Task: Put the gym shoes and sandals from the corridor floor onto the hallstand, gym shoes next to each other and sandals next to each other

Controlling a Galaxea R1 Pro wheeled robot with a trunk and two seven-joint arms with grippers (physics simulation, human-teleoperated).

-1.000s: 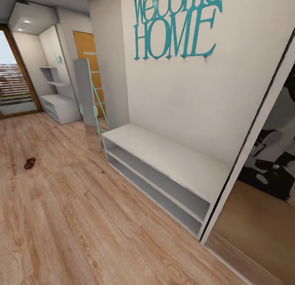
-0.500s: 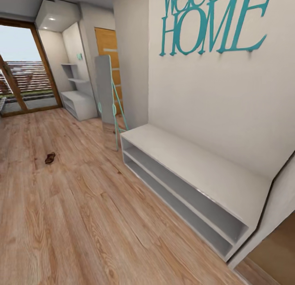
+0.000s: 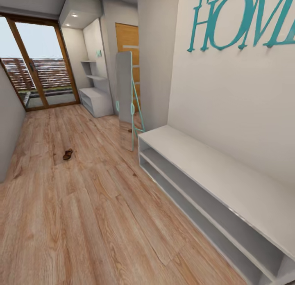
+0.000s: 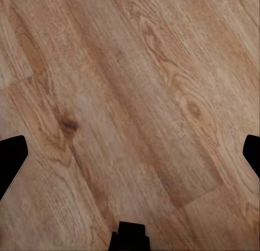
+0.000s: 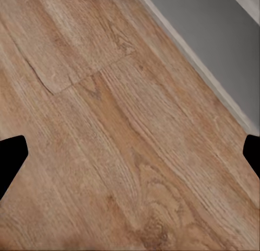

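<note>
The head view looks down a corridor floor (image 3: 82, 203) of light-brown wood-grain planks, with one small brown sandal (image 3: 67, 154) lying alone on the boards, well apart from any furniture and toward the left wall. At the far end, against the right-hand side of an alcove near the glass door (image 3: 39, 67), stands the hallstand (image 3: 96, 101) — a pale grey-white low bench with two staggered wall shelves above it, and whether anything lies on it cannot be told at this distance. Nearer, along the right wall beneath teal lettering (image 3: 241, 24) that reads HOME, runs a plain low white shelf unit (image 3: 213, 186) with two open levels, both bare where they show. Between that unit and the hallstand a tall standing mirror (image 3: 124, 98) with a teal frame leans by the wall corner, and behind it is an orange-brown wooden door (image 3: 128, 47). In the left wrist view the left gripper (image 4: 130, 153) shows as two dark fingertips at opposite edges of the picture, spread wide over bare planks with nothing between them. In the right wrist view the right gripper (image 5: 130, 153) is likewise spread wide and holding nothing — below it are floor planks, and the grey edge of the low shelf unit crosses one corner of that picture
</note>
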